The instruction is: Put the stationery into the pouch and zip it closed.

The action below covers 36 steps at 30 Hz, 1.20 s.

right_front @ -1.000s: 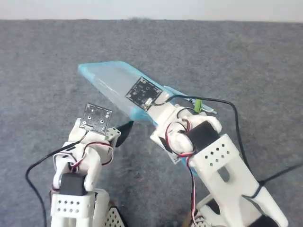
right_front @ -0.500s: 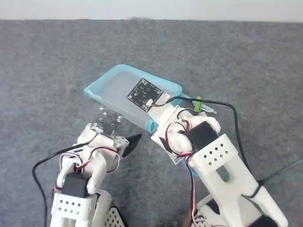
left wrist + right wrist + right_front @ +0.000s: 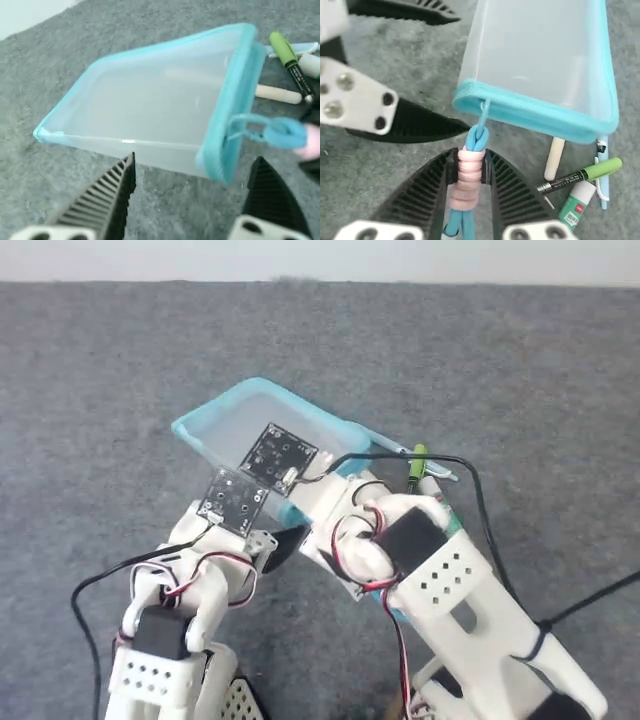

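The translucent pouch (image 3: 235, 425) with light-blue edging lies tilted on the grey carpet. My right gripper (image 3: 468, 159) is shut on the pink zipper pull (image 3: 467, 182), which hangs by a blue cord from the pouch's (image 3: 545, 60) zip corner. My left gripper (image 3: 195, 161) stands open just short of the pouch (image 3: 150, 105), one finger on each side of its near corner, not touching it. A green marker (image 3: 582, 175), a cream stick (image 3: 554, 157), a green-white tube (image 3: 574, 206) and a pale blue pen (image 3: 603, 176) lie loose beside the pouch.
Grey carpet (image 3: 520, 370) spreads wide beyond and to both sides of the pouch. The two arms stand close together at the near edge, and the left gripper's dark fingers (image 3: 415, 125) lie right beside my right gripper.
The pouch has swung from a long slanted strip to a broader, flatter pose. My left arm has moved to the right, up to its near corner. The right arm has shifted slightly left.
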### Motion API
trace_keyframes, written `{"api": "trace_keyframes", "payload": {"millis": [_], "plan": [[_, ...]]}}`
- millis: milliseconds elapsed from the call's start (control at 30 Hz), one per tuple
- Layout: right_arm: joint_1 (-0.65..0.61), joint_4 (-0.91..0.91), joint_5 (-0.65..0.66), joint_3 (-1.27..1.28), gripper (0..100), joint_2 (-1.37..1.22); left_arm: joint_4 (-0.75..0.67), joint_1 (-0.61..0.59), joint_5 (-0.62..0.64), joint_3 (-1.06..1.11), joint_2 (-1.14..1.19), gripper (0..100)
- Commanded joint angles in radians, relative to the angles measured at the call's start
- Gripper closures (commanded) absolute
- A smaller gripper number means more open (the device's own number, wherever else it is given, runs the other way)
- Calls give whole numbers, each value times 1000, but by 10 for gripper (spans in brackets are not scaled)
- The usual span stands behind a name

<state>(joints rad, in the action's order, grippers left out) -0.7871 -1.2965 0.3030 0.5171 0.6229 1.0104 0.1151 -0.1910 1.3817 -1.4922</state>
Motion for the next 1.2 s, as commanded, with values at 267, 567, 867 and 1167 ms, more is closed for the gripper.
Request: {"api": "trace_keyframes", "payload": {"millis": [267, 567, 867, 1167], "plan": [[-30, -50, -12, -64, 991, 13, -170, -146, -34, 28, -5, 658], [-13, -90, -6, -74, 991, 65, -173, -186, -31, 33, -5, 659], [105, -124, 21, -38, 991, 160, -193, -265, -29, 33, -5, 659], [79, -53, -2, 35, 991, 139, -190, -301, -17, 27, -8, 659]]}}
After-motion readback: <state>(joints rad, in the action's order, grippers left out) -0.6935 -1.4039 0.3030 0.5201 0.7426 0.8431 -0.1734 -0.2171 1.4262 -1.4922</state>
